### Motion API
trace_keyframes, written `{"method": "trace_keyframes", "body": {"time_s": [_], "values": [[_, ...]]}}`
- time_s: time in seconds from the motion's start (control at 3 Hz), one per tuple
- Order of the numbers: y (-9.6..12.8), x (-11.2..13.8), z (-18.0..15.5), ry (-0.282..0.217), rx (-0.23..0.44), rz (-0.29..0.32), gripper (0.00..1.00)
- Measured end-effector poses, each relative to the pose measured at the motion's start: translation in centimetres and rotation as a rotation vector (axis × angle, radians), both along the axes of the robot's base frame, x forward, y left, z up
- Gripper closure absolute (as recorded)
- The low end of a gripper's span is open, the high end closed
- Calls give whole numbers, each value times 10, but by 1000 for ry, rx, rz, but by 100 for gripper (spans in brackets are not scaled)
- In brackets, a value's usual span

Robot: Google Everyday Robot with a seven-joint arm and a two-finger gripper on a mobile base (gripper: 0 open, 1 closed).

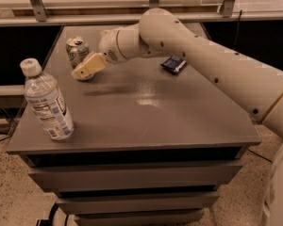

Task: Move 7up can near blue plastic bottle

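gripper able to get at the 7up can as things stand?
Probably yes. The gripper sits right beside the 7up can with nothing between them; the blue plastic bottle stands apart, nearer the table's front edge.

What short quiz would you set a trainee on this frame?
1. True or false: the 7up can stands upright on the table.
2. The gripper is: A) close beside the 7up can; B) above the blue plastic bottle; C) away from the table altogether.
3. Which item stands nearest the table's front edge?
Key: 1 true; 2 A; 3 the blue plastic bottle.
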State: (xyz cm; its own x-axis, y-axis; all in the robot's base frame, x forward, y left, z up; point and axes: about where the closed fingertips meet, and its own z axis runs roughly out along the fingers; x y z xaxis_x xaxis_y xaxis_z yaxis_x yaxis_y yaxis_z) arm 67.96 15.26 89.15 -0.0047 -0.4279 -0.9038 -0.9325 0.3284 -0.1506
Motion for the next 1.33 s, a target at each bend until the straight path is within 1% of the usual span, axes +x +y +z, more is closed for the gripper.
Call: {"method": "trace_keyframes", "body": {"time_s": [0.33, 0.67, 1.0, 1.33], "values": [[10, 10, -11, 23, 62, 6, 18], [14, 16, -15, 33, 126, 22, 41], [12, 17, -17, 45, 187, 51, 65], [-2, 6, -9, 47, 227, 78, 88]]}}
